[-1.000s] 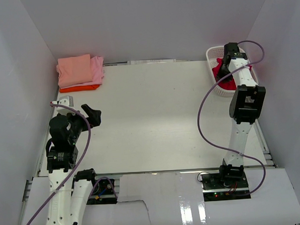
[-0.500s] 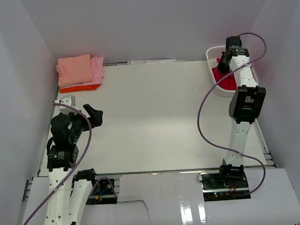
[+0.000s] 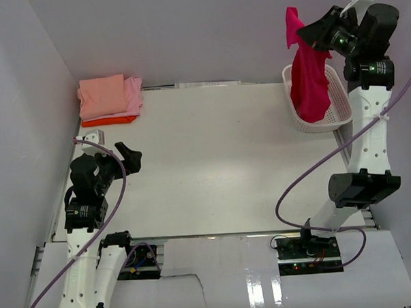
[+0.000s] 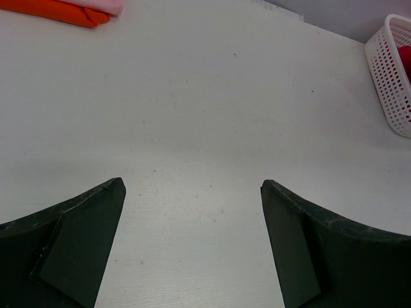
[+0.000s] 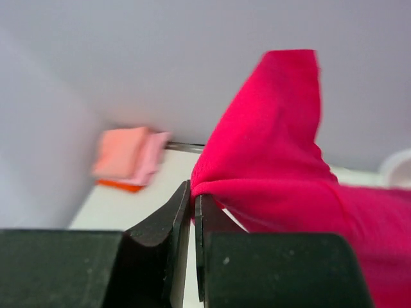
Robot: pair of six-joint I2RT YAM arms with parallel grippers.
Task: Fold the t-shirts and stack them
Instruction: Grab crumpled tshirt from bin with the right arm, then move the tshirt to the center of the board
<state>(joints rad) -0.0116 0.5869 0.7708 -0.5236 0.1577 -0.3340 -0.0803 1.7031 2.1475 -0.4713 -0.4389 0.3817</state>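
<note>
High above the back right corner, my right gripper (image 3: 308, 33) (image 5: 193, 187) is shut on the crimson-red t-shirt (image 3: 307, 71) (image 5: 282, 154). The shirt hangs down from the jaws, and its lower end still dips into the white lattice basket (image 3: 337, 121). A stack of folded t-shirts lies at the back left: salmon-pink (image 3: 102, 95) on top, light pink (image 3: 133, 96) beside it, orange (image 3: 108, 121) underneath. My left gripper (image 3: 126, 157) (image 4: 192, 192) hovers open over bare table at the left, with nothing between its fingers.
White walls close in the table on the left, back and right. The basket (image 4: 392, 70) shows at the far right of the left wrist view, with a sliver of red inside. Cables loop off both arms.
My right gripper shut on the red t-shirt inside the basket and rose steeply, pulling it up out of the basket. The left arm barely moved.
</note>
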